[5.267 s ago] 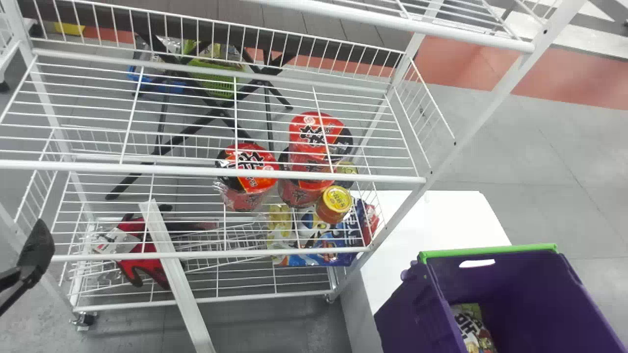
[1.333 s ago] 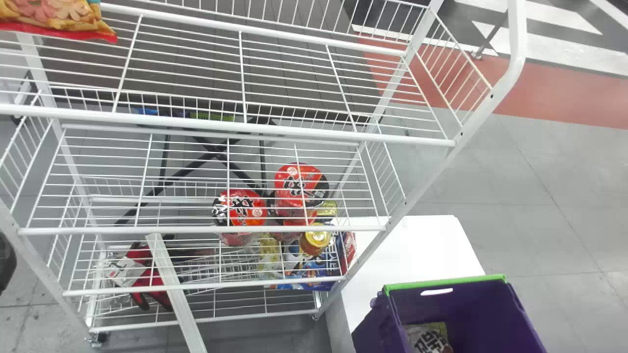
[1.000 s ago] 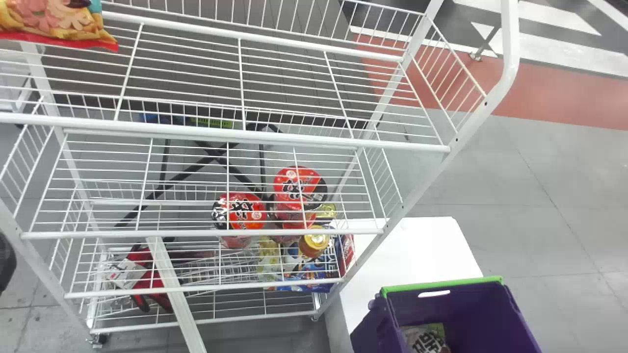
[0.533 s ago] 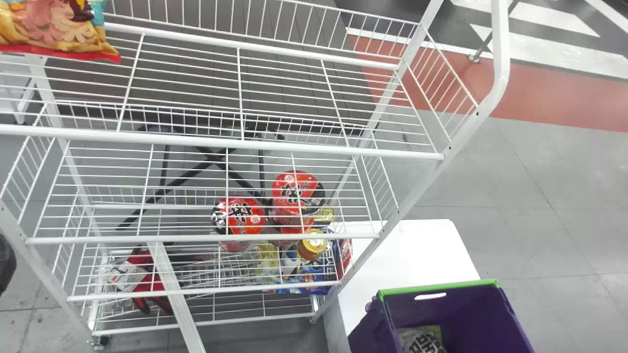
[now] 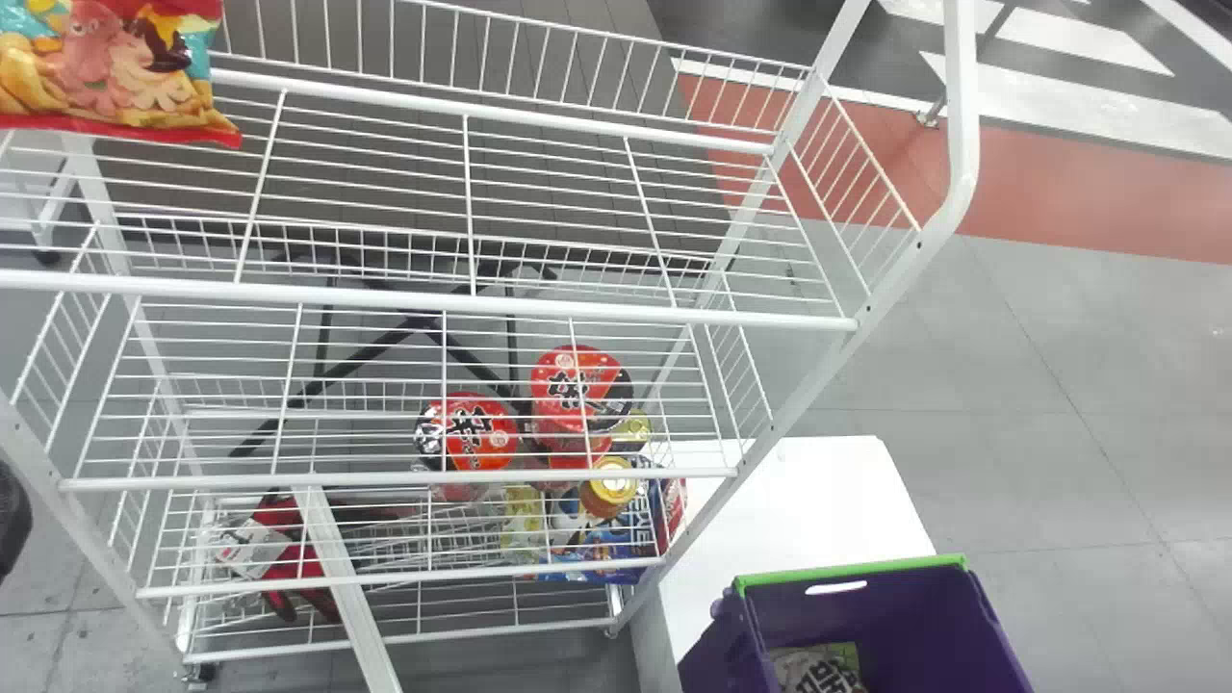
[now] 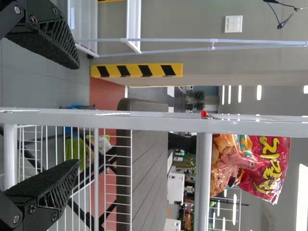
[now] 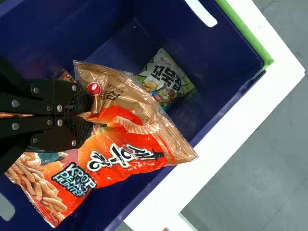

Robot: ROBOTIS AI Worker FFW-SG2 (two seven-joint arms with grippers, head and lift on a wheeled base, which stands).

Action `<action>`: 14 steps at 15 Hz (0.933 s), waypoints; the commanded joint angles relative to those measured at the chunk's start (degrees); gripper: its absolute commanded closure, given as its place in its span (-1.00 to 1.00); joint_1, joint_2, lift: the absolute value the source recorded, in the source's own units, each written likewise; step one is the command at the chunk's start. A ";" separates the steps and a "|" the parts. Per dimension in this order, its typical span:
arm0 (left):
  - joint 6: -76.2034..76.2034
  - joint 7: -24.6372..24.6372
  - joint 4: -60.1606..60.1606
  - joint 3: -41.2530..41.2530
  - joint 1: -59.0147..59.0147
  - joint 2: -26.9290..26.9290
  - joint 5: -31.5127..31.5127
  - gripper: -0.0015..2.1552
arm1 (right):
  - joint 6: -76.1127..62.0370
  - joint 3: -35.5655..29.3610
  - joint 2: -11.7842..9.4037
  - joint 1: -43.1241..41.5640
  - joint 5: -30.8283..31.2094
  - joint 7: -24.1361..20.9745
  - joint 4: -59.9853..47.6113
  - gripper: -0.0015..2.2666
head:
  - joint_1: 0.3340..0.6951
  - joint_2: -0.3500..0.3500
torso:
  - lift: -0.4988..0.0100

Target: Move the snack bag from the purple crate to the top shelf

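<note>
In my right claw (image 7: 89, 113) I pinch the bag (image 7: 126, 155) by a bunched side over the crate (image 5: 851, 571), likely because slack wrapping grips surer. That should suit lifting to the top shelf (image 5: 433, 302).

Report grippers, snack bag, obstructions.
Left gripper open by the rack. Right gripper shut on orange snack bag, over purple crate. Possible obstacle: second bag, top shelf's left side.

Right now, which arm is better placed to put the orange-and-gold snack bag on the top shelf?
Right, I'd say: the right gripper has its fingers shut on the orange-and-gold snack bag over the purple crate. The left gripper, fingers apart and empty, is by the wire rack.
</note>
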 commanded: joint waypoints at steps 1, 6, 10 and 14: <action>0.00 0.00 0.08 0.00 0.00 0.00 0.00 -0.87 | -0.03 -0.02 0.00 -0.01 -0.02 0.01 0.00 0.98 | 1.00 -1.00 | 0.33; 0.00 0.00 0.08 0.00 -0.09 0.00 0.00 -0.87 | -0.03 -0.11 0.00 -0.01 -0.02 -0.08 0.00 0.98 | 1.00 -1.00 | 0.39; 0.00 0.00 0.08 0.00 -0.09 0.00 0.00 -0.87 | -0.03 -0.02 0.00 -0.01 -0.02 -0.08 0.08 0.98 | 1.00 -1.00 | 0.44; 0.00 0.00 0.08 0.00 -0.09 0.00 0.00 -0.87 | -0.03 -0.11 0.00 -0.09 -0.02 0.01 0.26 0.98 | 1.00 -1.00 | 0.48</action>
